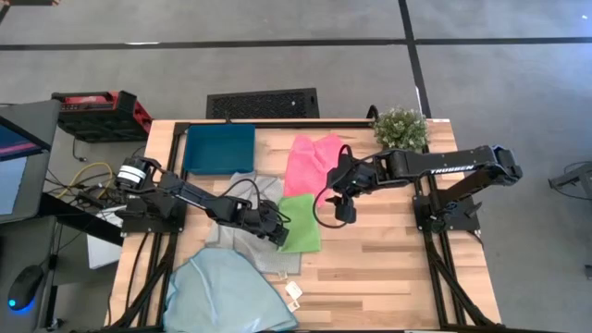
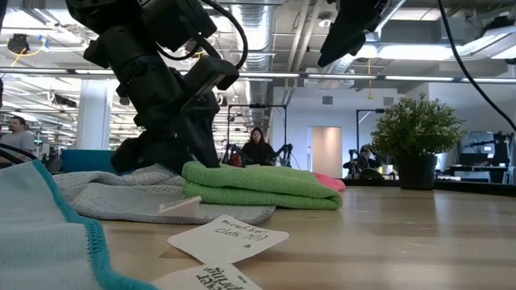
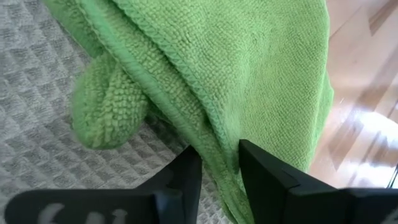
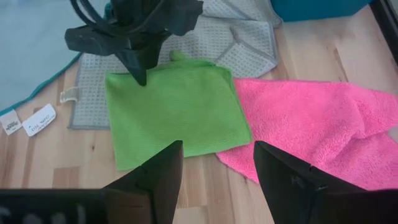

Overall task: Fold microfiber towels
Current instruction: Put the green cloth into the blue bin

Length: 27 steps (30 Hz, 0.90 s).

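An overhead camera looks straight down on the whole wooden table [image 1: 388, 268]. A table-height camera looks level across it into the room. The left wrist camera sits very close to the green towel [image 3: 249, 68]; the right wrist camera views the same towel from higher up.

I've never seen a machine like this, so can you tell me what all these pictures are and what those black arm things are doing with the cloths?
They are two robot arms at a wooden table, each ending in a two-finger claw. One picture looks down from above, one looks across the tabletop, and two come from cameras on the wrists. On the table lie a green towel, pink towel, grey towel, light blue towel, a teal tray, a small plant and paper tags. The left gripper pinches the green towel's edge. The right gripper hovers open above, holding nothing.
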Each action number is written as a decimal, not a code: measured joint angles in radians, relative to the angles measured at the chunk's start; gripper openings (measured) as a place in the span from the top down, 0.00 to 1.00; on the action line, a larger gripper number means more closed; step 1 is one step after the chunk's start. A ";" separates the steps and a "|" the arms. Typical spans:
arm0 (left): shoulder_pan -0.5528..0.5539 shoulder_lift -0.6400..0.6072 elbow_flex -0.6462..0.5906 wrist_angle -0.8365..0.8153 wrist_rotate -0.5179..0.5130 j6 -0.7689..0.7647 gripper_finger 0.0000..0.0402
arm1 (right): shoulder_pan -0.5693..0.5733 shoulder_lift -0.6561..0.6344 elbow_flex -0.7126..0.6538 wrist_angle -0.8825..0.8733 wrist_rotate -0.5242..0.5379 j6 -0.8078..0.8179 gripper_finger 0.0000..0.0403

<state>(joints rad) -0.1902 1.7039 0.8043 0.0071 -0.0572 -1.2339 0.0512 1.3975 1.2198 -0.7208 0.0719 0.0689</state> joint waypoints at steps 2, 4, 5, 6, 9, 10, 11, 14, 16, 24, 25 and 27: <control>0.001 0.000 0.000 0.000 -0.013 0.006 0.80 | -0.006 0.000 0.000 0.000 0.000 0.000 0.45; 0.001 0.000 0.000 0.000 -0.024 0.020 0.82 | -0.008 0.000 0.000 0.000 0.000 0.000 0.45; 0.002 0.000 0.000 0.000 -0.024 0.022 0.83 | -0.008 0.000 0.000 0.000 0.000 0.000 0.45; 0.002 0.000 0.000 0.000 -0.024 0.025 0.84 | -0.008 0.000 0.000 0.000 0.000 0.000 0.45; 0.002 0.000 0.000 0.000 -0.024 0.026 0.90 | -0.008 0.000 0.000 0.000 0.000 0.000 0.45; 0.002 0.000 0.000 0.000 -0.026 0.026 0.93 | -0.008 0.000 0.000 0.000 0.000 0.000 0.45; 0.002 0.000 0.000 0.000 -0.029 0.026 0.96 | -0.008 0.000 0.000 0.000 0.000 0.000 0.45; 0.002 0.000 0.000 0.004 -0.041 0.031 0.98 | -0.008 0.000 0.000 0.000 0.000 0.000 0.45; 0.002 -0.007 0.000 0.006 -0.045 0.038 0.99 | -0.008 0.000 0.000 0.000 0.000 0.000 0.45; 0.014 -0.095 0.000 -0.114 -0.076 0.047 1.00 | -0.008 0.000 0.000 0.000 0.000 -0.024 0.45; 0.018 -0.110 0.000 -0.149 -0.081 0.049 1.00 | -0.008 0.000 0.000 0.000 0.000 -0.025 0.45; 0.031 -0.143 0.000 -0.220 -0.086 0.060 1.00 | -0.009 0.000 0.000 0.000 0.000 -0.025 0.45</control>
<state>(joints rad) -0.1595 1.5606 0.8047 -0.2134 -0.1428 -1.1740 0.0417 1.3975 1.2199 -0.7212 0.0719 0.0434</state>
